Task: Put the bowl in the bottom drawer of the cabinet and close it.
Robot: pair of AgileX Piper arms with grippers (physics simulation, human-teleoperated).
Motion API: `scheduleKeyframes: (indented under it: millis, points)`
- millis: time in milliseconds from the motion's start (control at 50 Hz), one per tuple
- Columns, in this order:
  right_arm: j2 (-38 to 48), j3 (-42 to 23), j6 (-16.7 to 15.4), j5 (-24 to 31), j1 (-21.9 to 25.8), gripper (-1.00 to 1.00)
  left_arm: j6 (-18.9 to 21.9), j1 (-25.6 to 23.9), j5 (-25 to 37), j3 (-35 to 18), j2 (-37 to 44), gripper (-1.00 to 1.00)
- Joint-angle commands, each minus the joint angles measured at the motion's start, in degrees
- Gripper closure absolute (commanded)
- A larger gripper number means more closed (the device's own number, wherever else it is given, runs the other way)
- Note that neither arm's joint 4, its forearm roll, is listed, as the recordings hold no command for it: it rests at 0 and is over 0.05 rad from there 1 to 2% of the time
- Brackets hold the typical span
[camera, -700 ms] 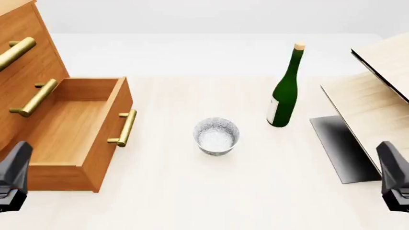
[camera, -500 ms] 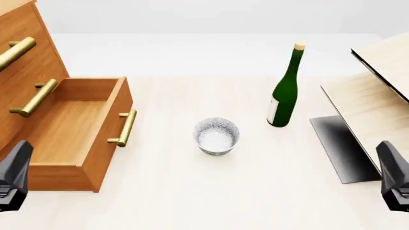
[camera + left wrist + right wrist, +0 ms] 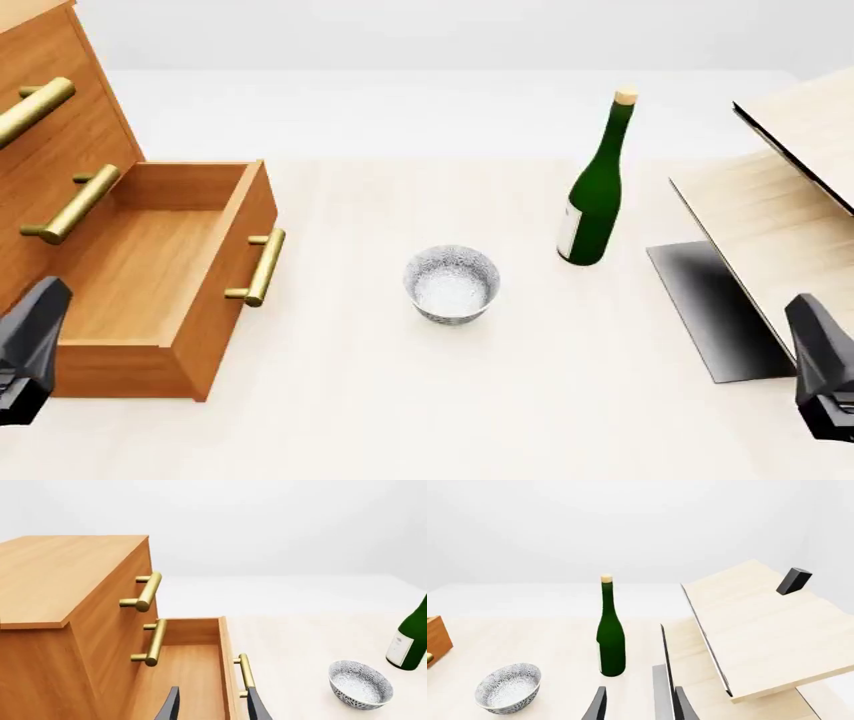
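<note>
The bowl (image 3: 453,284) sits between the open bottom drawer (image 3: 147,282) and a green bottle (image 3: 594,190), both arms' fingers (image 3: 172,706) parted, grasping nothing.

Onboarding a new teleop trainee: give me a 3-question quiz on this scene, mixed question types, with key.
1. True or false: the bottom drawer of the cabinet is already pulled open.
2. Multiple choice: in the front view, the bowl stands on the table
A. inside the drawer
B. between the drawer front and the green bottle
C. right of the slanted panels
3. Fill in: both the left pincer and the right pincer hold ____.

Key:
1. True. It is open and nothing lies in it.
2. B
3. Nothing. Each one's fingers stand apart with only air between them.
</note>
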Motion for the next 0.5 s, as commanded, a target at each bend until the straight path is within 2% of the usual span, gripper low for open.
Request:
scheduleKeyframes:
  millis: [20, 180, 260, 280, 500]
  points:
    - [0.01, 0.0, 0.01, 0.0, 0.02, -1.0, -0.24, -1.69, 2.1, -3.53, 3.03, -1.0]
    - [0.01, 0.0, 0.02, -0.01, 0.04, -1.0, 0.33, -3.76, 3.61, -5.72, 4.25, -1.0]
    - [0.01, 0.0, 0.02, -0.01, 0.04, -1.0, -0.29, -3.83, 4.11, -7.51, 6.67, -1.0]
    - [0.01, 0.0, 0.02, -0.01, 0.05, -1.0, -1.56, -4.41, 4.81, -8.26, 7.59, -1.0]
    - [0.01, 0.0, 0.03, -0.01, 0.06, -1.0, -2.73, -3.06, 6.01, -10.96, 13.23, -1.0]
